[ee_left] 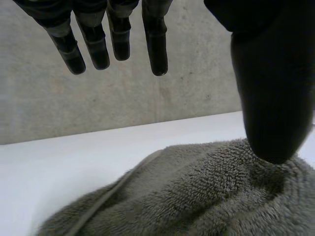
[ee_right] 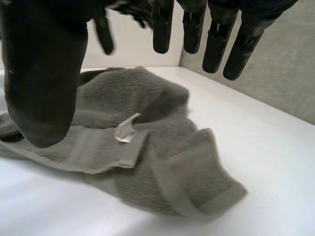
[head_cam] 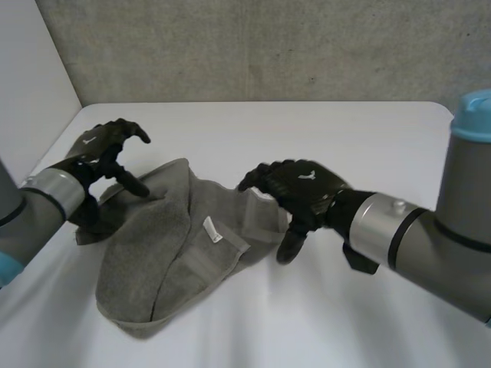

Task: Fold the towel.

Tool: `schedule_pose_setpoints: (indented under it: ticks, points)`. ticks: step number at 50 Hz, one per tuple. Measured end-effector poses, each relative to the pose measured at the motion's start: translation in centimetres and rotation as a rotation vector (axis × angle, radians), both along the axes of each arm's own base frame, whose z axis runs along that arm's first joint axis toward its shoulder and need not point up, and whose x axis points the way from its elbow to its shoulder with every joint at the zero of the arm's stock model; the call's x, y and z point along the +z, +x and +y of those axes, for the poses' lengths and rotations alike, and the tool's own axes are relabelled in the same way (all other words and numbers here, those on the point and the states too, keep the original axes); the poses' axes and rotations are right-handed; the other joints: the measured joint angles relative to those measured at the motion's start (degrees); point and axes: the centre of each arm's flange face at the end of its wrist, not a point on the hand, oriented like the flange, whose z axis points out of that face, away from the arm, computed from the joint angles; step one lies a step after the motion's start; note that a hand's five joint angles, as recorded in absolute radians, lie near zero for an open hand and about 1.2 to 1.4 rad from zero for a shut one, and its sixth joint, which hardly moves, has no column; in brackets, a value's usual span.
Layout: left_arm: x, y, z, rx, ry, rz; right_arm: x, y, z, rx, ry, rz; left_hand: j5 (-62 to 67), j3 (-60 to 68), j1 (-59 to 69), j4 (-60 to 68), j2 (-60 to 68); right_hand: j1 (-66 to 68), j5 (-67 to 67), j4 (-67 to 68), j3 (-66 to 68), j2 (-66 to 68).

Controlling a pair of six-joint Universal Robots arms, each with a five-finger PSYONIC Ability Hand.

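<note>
A grey towel (head_cam: 165, 245) lies bunched and loosely folded on the white table (head_cam: 322, 138), a small white tag (head_cam: 212, 229) on its upper side. My left hand (head_cam: 107, 157) hovers open just above the towel's left edge, holding nothing. In the left wrist view its fingers (ee_left: 115, 39) are spread apart from the thumb (ee_left: 273, 93), whose tip is close over the towel (ee_left: 197, 196). My right hand (head_cam: 299, 192) is open over the towel's right edge. The right wrist view shows its fingers (ee_right: 216, 34) and thumb (ee_right: 42, 83) apart above the towel (ee_right: 147, 147) and tag (ee_right: 125, 130).
A grey concrete wall (head_cam: 268, 46) runs behind the table's far edge. A white panel (head_cam: 31, 84) stands at the left. Bare tabletop extends beyond the towel toward the back and to the right.
</note>
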Motion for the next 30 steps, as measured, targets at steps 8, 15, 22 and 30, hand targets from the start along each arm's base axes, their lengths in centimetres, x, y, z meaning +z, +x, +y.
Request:
schedule_pose_setpoints:
  ticks: [8, 15, 22, 30]
  points:
    - [1.1, 2.5, 4.0, 0.041, -0.027, -0.038, -2.0, 0.9, -1.9, -0.006, -0.047, 0.012, 0.0, 0.0, 0.0, 0.0, 0.0, 4.3, 7.3, 4.4, 4.3, 3.5]
    - [-0.2, 4.4, 6.0, 0.013, -0.037, -0.163, -5.2, 3.3, -0.9, 0.053, -0.096, 0.078, 0.0, 0.0, 0.0, 0.0, 0.0, 10.3, 12.8, 10.2, 10.1, 9.2]
    - [-2.3, 5.9, 6.4, -0.042, -0.011, -0.250, -8.4, 5.2, 1.1, 0.127, -0.135, 0.125, 0.1, 0.0, 0.0, 0.0, 0.0, 12.8, 15.1, 12.5, 12.6, 11.6]
    - [-3.9, 6.3, 6.0, -0.064, 0.048, -0.238, -10.6, 6.3, 1.7, 0.151, -0.195, 0.105, 0.0, 0.0, 0.0, 0.0, 0.0, 16.3, 18.6, 16.2, 16.2, 15.3]
